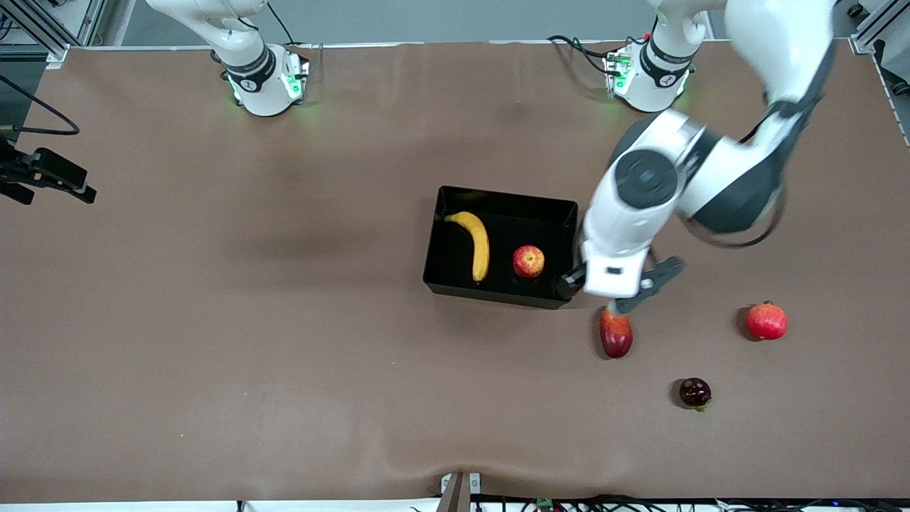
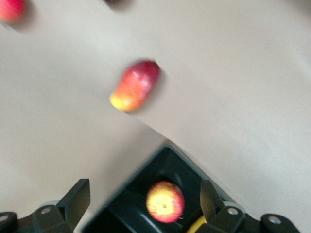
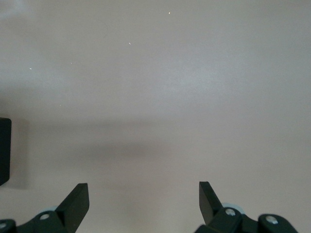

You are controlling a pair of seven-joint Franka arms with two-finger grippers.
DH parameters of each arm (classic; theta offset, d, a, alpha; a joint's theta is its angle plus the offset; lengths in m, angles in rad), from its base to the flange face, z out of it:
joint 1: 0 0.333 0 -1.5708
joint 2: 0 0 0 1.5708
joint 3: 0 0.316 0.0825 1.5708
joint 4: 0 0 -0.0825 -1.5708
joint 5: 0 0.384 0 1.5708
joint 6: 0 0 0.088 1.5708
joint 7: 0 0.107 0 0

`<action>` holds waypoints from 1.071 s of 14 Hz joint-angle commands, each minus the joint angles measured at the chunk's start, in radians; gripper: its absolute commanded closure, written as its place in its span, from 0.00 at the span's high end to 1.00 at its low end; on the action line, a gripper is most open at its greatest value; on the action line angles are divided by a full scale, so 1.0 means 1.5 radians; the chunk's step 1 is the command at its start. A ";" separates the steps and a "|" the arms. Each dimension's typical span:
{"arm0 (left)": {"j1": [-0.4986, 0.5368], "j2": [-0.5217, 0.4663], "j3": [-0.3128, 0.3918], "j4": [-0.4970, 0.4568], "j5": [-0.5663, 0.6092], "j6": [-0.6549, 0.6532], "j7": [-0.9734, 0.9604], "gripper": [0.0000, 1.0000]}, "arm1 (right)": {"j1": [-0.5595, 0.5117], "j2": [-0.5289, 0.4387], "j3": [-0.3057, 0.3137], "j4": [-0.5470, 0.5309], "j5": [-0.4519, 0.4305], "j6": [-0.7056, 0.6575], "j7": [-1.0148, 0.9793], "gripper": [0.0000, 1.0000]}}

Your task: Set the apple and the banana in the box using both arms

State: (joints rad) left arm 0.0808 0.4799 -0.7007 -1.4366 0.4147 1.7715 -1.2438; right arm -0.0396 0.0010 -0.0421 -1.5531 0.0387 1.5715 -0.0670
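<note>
The black box [image 1: 506, 197] stands mid-table. The yellow banana [image 1: 478, 242] and the red-yellow apple [image 1: 528, 261] lie in it, apart from each other. My left gripper [image 1: 596, 294] is open and empty, up in the air over the box's corner toward the left arm's end. In the left wrist view the apple [image 2: 165, 201] shows between the open fingers of the left gripper [image 2: 144, 194], down in the box [image 2: 138, 178], with a tip of the banana [image 2: 197, 225] beside it. My right gripper [image 3: 143, 187] is open and empty over bare table.
A red-yellow mango-like fruit [image 1: 616, 333] lies just outside the box, nearer the front camera, under the left hand. A red crowned fruit [image 1: 766, 321] and a dark round fruit [image 1: 694, 392] lie toward the left arm's end. A black edge [image 3: 4, 150] shows in the right wrist view.
</note>
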 commanded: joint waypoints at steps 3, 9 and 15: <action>0.084 -0.096 0.000 -0.001 -0.047 -0.065 0.139 1.00 | -0.009 0.003 0.006 0.012 -0.003 -0.010 0.001 1.00; 0.204 -0.178 0.000 0.009 -0.111 -0.116 0.386 1.00 | -0.009 0.003 0.006 0.012 -0.003 -0.011 0.001 1.00; 0.201 -0.257 0.083 0.001 -0.179 -0.139 0.543 1.00 | -0.009 0.003 0.006 0.012 -0.004 -0.010 0.001 1.00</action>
State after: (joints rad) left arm 0.4366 0.1549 -0.6546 -1.4121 0.1787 1.5988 -0.4929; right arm -0.0400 0.0010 -0.0432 -1.5531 0.0387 1.5708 -0.0670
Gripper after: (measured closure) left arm 0.000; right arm 0.000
